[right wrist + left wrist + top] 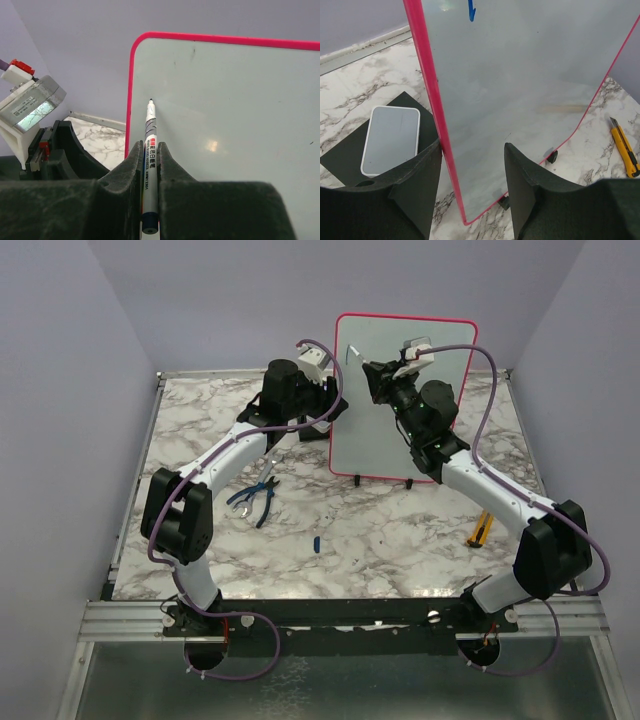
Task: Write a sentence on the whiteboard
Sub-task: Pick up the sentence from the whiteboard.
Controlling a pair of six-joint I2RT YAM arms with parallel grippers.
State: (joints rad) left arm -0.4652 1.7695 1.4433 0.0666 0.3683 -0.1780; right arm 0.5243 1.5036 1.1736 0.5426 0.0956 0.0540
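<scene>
So the whiteboard (360, 430) is standing upright on the marble table (380, 530), sitting top middle of the overhead frame. The right fingers (125, 180) are clenching a marker (150, 145), and its tip is pointing at the board's upper left area, right by the surface. The left fingers (420, 190) are straddling the board's red left edge, one on each side. They're not actually squeezing it. Blue pliers (255, 500) and a yellow utility knife (624, 147) are lying on the table.
</scene>
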